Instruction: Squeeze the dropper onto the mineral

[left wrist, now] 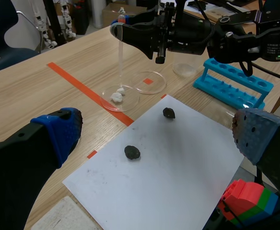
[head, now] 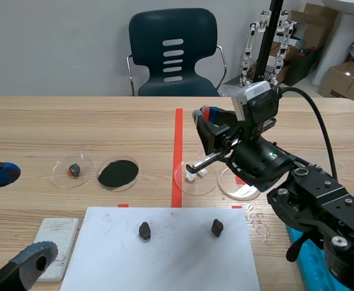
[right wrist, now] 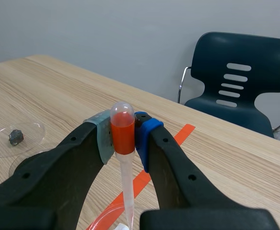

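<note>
Over the wooden counter (head: 74,121), pinches the dropper (left wrist: 120,57) in the right end effector (right wrist: 124,136), tip above the white mineral bits (left wrist: 116,97) in the clear dish (left wrist: 130,103), left end effector (left wrist: 159,132) wide open, probably needing a gentle squeeze next.

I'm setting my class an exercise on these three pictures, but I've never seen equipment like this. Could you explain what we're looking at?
This is a two-armed robot at a table. One picture looks out from between the arms; the other two come from a camera on each wrist. The right end effector is shut on a red-bulbed dropper, held upright over a clear dish with white pieces. The left end effector is open and holds nothing. Two dark mineral lumps lie on a white sheet. One dish holds a small dark stone, another black powder. A blue test-tube rack stands near the right arm.
</note>
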